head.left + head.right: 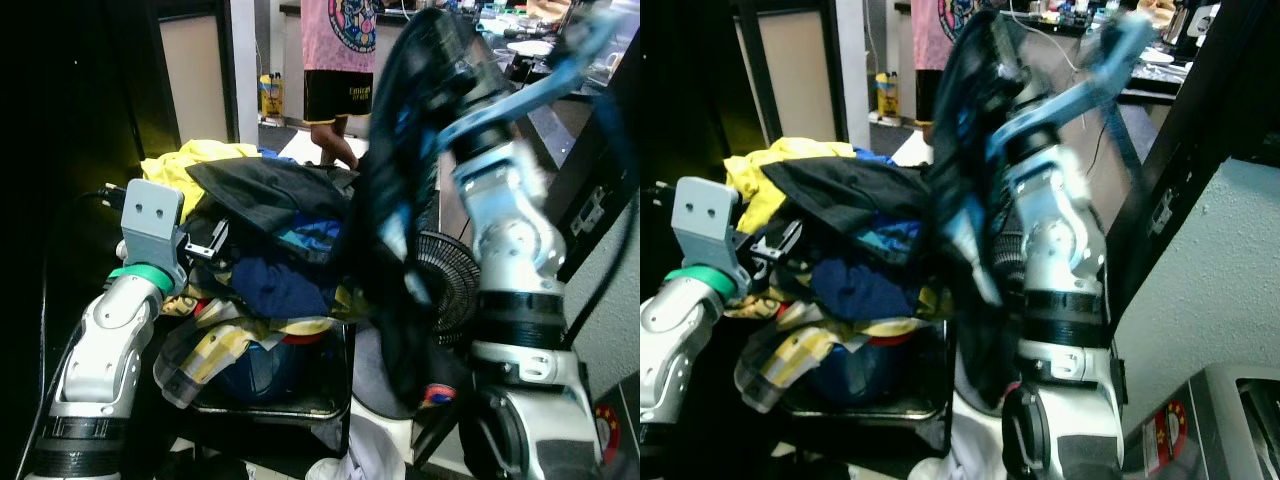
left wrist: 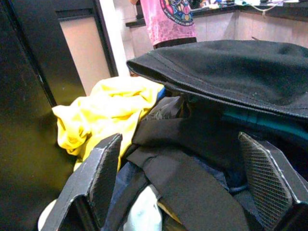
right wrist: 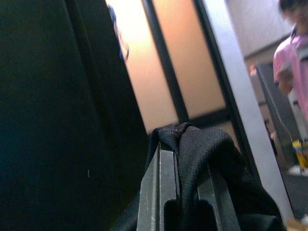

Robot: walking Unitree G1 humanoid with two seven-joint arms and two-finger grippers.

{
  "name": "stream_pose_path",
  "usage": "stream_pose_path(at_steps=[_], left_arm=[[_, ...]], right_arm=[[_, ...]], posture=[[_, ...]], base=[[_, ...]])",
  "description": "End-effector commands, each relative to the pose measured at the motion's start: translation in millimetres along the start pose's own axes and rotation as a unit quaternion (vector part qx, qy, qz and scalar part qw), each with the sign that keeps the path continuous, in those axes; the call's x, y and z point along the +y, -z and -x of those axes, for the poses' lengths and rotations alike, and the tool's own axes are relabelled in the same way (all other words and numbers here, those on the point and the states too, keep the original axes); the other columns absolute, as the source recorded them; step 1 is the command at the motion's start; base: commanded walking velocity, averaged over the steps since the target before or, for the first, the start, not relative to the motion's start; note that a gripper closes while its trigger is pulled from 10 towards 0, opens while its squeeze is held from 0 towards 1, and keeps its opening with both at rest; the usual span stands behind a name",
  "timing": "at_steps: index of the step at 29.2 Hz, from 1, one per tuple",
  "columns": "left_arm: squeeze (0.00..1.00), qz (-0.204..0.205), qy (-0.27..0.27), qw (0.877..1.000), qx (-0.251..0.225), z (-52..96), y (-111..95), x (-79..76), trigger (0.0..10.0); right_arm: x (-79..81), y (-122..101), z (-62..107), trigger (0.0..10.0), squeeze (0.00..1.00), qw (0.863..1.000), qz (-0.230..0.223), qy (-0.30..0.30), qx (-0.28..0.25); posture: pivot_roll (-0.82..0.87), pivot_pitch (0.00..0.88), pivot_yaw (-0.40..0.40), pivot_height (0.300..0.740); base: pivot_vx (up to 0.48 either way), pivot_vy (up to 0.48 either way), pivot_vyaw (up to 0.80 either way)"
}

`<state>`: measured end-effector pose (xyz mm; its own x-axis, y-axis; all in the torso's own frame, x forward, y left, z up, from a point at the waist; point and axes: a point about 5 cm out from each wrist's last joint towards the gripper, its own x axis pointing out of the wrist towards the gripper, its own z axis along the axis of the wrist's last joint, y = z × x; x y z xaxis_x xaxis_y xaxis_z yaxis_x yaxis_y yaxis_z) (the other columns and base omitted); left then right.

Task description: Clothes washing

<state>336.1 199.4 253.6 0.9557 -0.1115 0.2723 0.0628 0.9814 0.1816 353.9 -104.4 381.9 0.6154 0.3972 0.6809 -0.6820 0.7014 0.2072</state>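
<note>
Right up close in the left eye view, the silver right arm is blurry, and a big dark cloth (image 1: pixel 400 200) hangs down in front of it from up high. That cloth hangs from the right gripper at the top of the arm. A round black fan (image 1: pixel 445 285) peeks out from behind the cloth. The clothes pile (image 1: pixel 265 250) sits heaped in a dark basket (image 1: pixel 300 400), with a black top piece, a yellow shirt (image 1: pixel 195 165) at the back and a checked cloth hanging over the front rim. The left gripper (image 1: pixel 205 243) reaches into the left side of the pile. A person in a pink shirt (image 1: pixel 340 60) stands behind, cut off at the top edge.

From the right eye view, a grey box with a red sticker (image 1: pixel 1200 420) stands in the lower right corner.

Looking from the left wrist, the two black fingers (image 2: pixel 103 168) are spread wide apart with nothing held, and folded black cloth lies between them.

Looking from the right wrist, the right gripper (image 3: pixel 185 178) has its fingers pinched tight on a fold of the dark cloth. The left side of the view is very dark.
</note>
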Motion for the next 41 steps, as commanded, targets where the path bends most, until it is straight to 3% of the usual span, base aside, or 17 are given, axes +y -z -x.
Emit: stream_pose_path(at_steps=[1,5,15,20,39,40,41], left_arm=[[0.0,0.004,-0.003,1.0,-0.001,0.0,0.7,-1.2,10.0],[0.0,0.004,-0.006,1.0,0.007,0.5,2.9,-3.6,10.0],[0.0,0.041,-0.056,0.997,0.042,1.3,9.5,-3.1,10.0],[0.0,0.078,-0.096,0.99,0.066,2.8,14.0,-4.3,10.0],[0.0,0.08,-0.103,0.989,0.072,3.3,12.7,-5.1,10.0],[0.0,0.124,-0.107,0.984,0.071,2.9,12.3,-6.4,10.0],[0.0,0.137,-0.102,0.984,0.041,0.4,4.3,-5.9,10.0]], right_arm=[[-4.6,10.1,6.0,10.0,0.0,0.999,0.02,0.016,0.024],[-8.9,17.1,10.4,10.0,0.0,0.999,0.023,0.028,0.033],[-19.5,9.5,11.1,10.0,0.0,0.997,0.036,0.061,0.022],[-27.0,14.0,15.8,10.0,0.0,0.995,0.053,0.083,0.031],[-27.2,14.3,15.4,10.0,0.0,0.994,0.055,0.084,0.029],[-30.4,14.2,16.5,10.0,0.0,0.994,0.056,0.094,0.028],[-41.8,2.9,17.0,10.0,0.0,0.994,0.036,0.103,0.008]], posture=[[0.03,0.023,-0.015,0.74],[0.03,0.022,-0.014,0.74],[0.03,0.022,-0.024,0.74],[0.03,0.021,-0.024,0.74],[0.03,0.021,-0.024,0.74],[0.03,0.019,-0.028,0.74],[0.02,0.017,-0.031,0.74]], base=[[0.0,0.0,0.0],[0.0,0.0,0.0],[0.0,0.0,-0.8],[0.0,0.0,-0.8],[0.0,0.0,-0.8],[0.0,0.0,-0.8],[0.0,0.0,-0.8]])
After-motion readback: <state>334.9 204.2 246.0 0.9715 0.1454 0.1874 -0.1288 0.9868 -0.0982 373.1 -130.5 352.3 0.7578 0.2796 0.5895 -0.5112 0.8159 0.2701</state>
